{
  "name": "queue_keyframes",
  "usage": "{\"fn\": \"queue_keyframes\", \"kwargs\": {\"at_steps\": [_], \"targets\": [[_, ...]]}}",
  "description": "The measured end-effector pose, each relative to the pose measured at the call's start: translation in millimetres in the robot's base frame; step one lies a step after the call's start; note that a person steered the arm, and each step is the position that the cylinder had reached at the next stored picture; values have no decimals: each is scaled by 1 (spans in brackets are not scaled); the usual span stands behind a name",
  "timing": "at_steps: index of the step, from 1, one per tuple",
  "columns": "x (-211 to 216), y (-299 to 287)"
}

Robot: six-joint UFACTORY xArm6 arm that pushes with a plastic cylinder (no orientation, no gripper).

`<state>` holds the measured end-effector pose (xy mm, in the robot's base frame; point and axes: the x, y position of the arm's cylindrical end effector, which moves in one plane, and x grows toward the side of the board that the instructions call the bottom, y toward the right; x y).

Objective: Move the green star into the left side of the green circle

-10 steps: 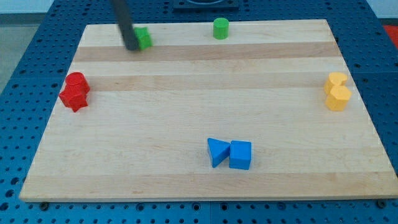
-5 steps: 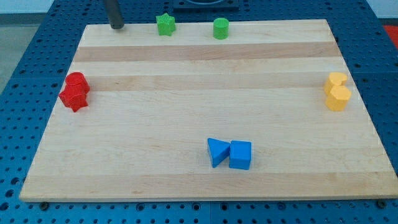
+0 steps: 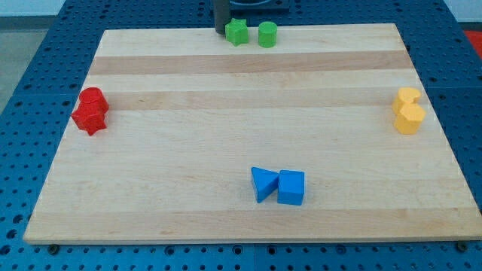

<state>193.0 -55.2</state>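
Note:
The green star sits at the view's top edge of the wooden board, just left of the green circle, with a narrow gap between them. My tip is right against the star's left side, at the board's top edge.
Two red blocks sit together at the view's left. Two yellow blocks sit together at the right. A blue triangle and a blue cube touch near the bottom middle.
The green star has moved right along the top edge, from far left of the circle to just beside it. My tip swung from the left to behind the star.

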Motion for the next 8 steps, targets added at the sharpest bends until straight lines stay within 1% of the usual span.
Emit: {"fn": "queue_keyframes", "kwargs": {"at_steps": [2,4,7,8], "targets": [[4,0],[19,1],[19,12],[46,-12]]}}
